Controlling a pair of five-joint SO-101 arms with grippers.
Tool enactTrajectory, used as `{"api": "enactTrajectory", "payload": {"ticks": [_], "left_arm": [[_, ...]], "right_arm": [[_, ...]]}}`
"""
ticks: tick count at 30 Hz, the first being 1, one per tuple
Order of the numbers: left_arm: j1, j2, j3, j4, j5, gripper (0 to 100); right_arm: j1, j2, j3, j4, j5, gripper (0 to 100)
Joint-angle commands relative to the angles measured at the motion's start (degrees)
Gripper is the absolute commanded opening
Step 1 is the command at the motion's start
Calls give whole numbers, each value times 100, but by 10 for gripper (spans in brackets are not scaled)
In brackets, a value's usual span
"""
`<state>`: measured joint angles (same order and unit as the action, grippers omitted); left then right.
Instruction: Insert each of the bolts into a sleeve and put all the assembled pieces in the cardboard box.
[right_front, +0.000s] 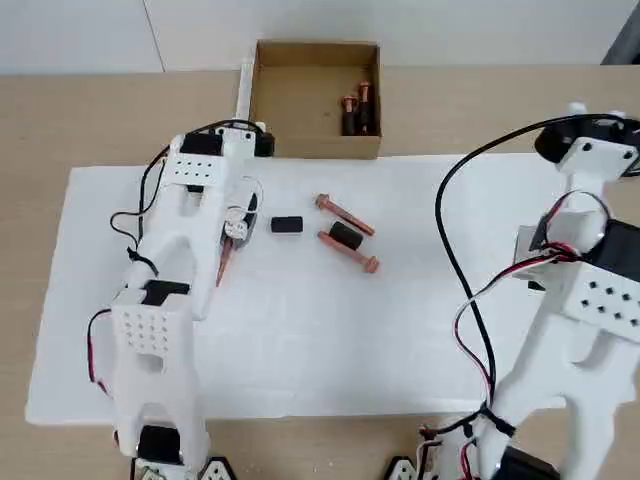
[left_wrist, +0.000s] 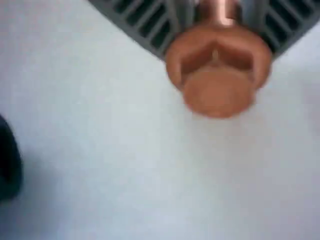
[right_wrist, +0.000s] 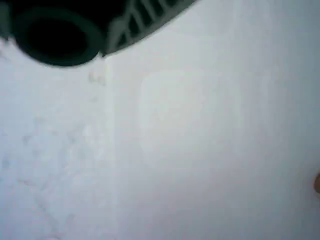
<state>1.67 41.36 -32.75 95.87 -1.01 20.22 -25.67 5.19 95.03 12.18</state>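
My left gripper (right_front: 229, 247) hangs over the white mat's left part, shut on a copper bolt (right_front: 224, 263). In the left wrist view the bolt's head (left_wrist: 217, 75) points at the camera between the grey fingers (left_wrist: 135, 17). A loose black sleeve (right_front: 287, 225) lies just right of that gripper. Farther right lie two bare bolts with a loose sleeve between them (right_front: 348, 243). The cardboard box (right_front: 268, 100) at the back holds assembled pieces (right_front: 357, 110). My right gripper (right_wrist: 65, 20) is shut on a black sleeve (right_wrist: 52, 37), seen end-on.
The white mat (right_front: 330, 340) covers most of the table, with bare room in front and in the middle. The right arm (right_front: 585, 290) stands over the mat's right edge, trailing black cables (right_front: 450, 270). A dark shape (left_wrist: 7, 165) and a copper bit (right_wrist: 317, 182) show at the wrist views' edges.
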Motion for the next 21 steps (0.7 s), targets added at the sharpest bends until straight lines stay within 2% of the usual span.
{"api": "enactTrajectory", "payload": {"ticks": [1,6,13,21], "left_arm": [[18,-132,-787,413,-70,6],[18,-79,-954,448,-70,6],[-35,290,-576,26,-44,7],[-97,519,-602,-114,-35,28]], "right_arm": [[-40,-233,-18,-84,-53,4],[-40,-233,-18,-84,-53,4],[-48,-224,-18,-84,-53,4],[-347,-224,-18,-84,-53,4]]}}
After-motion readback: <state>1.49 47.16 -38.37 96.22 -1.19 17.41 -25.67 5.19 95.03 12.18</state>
